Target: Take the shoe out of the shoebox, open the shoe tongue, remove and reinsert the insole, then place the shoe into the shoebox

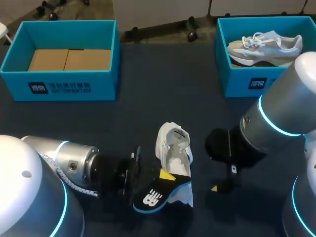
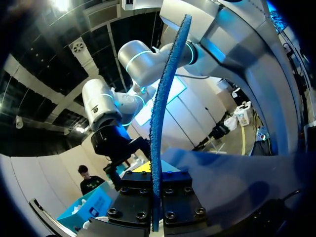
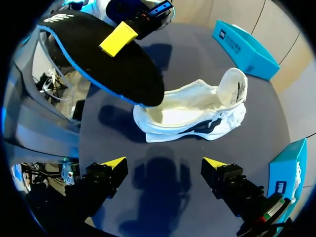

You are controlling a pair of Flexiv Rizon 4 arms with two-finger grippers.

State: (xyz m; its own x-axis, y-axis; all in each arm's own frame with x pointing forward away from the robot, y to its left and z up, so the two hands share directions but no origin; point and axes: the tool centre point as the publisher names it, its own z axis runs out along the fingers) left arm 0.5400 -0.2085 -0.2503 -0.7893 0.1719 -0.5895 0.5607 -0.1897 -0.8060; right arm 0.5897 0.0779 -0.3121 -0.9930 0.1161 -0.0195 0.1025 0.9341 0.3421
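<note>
A white shoe (image 1: 174,148) lies on the dark table, its opening facing up, and shows ahead of my right gripper as the shoe (image 3: 192,116). Its black insole with a blue edge (image 1: 158,195) is held out of the shoe, just at the shoe's near side, with my left gripper (image 1: 165,177) shut on it. In the left wrist view the insole (image 2: 165,98) stands edge-on, pinched between the fingers of that gripper (image 2: 156,183). My right gripper (image 3: 164,165) is open just right of the shoe, nothing between its fingers. In the head view the right gripper (image 1: 219,185) shows at the end of its arm.
A blue shoebox (image 1: 59,54) with cardboard inside stands at the back left. Another blue shoebox (image 1: 261,49) at the back right holds a second pale shoe (image 1: 266,44). Both boxes show in the right wrist view, the left box (image 3: 247,47) and the right box (image 3: 289,173).
</note>
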